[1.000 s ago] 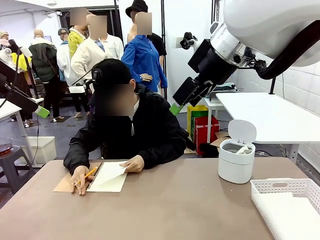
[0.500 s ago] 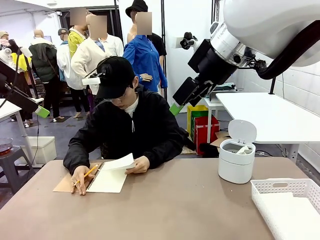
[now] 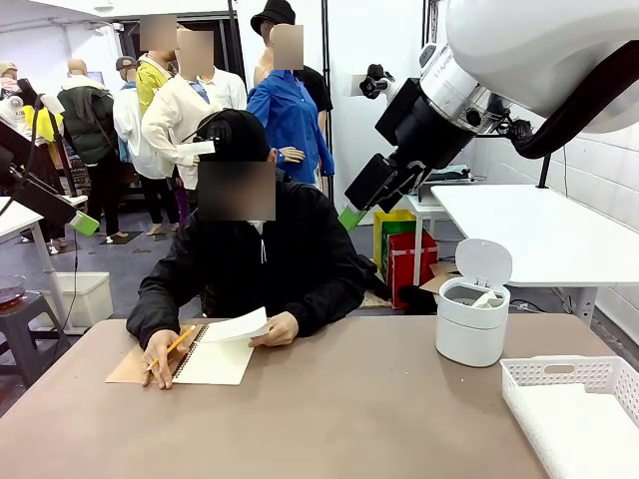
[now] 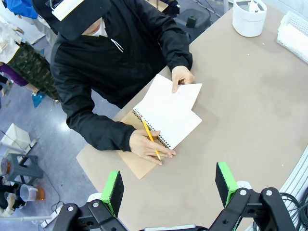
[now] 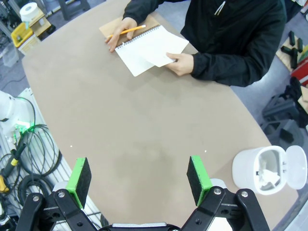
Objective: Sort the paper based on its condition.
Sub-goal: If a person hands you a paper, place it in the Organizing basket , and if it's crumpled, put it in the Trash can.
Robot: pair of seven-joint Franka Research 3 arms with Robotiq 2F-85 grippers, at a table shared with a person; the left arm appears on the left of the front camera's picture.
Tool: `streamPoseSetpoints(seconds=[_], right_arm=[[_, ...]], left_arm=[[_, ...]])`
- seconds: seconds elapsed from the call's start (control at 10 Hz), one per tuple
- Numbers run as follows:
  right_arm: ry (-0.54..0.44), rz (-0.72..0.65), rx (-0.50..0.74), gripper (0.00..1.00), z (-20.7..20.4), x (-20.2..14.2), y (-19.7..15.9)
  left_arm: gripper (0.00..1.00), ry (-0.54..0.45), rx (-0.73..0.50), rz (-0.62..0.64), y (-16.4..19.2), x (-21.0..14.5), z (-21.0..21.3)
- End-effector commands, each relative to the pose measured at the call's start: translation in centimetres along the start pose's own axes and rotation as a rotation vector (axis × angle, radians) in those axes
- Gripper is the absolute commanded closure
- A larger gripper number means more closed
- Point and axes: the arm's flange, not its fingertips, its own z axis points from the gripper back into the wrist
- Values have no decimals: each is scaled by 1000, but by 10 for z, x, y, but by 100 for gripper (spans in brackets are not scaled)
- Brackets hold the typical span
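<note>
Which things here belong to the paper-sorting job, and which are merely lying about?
Job: lifted paper sheet, white flip-lid bin, white lattice basket (probably the sorting places).
Lying about: spiral notebook, yellow pencil.

At the table's [image 3: 349, 399] far edge, a person [image 3: 250, 259] holds a paper sheet [image 3: 240, 326] raised over a notebook [image 3: 215, 364]; basket [image 3: 569, 372] at near right corner.

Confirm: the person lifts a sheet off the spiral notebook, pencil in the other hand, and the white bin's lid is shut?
No: the lid of the white bin stands open, as the front view shows. The sheet, spiral notebook and pencil are as you say.
</note>
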Motion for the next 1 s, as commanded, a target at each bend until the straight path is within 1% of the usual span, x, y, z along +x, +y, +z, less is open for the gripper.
streamPoseSetpoints(seconds=[0.0, 0.9], right_arm=[[-1, -3, -1, 0, 0, 0, 0], [-1, -3, -1, 0, 0, 0, 0]], left_arm=[[0, 3, -2, 1, 0, 0, -1], [0, 3, -2, 1, 0, 0, -1]])
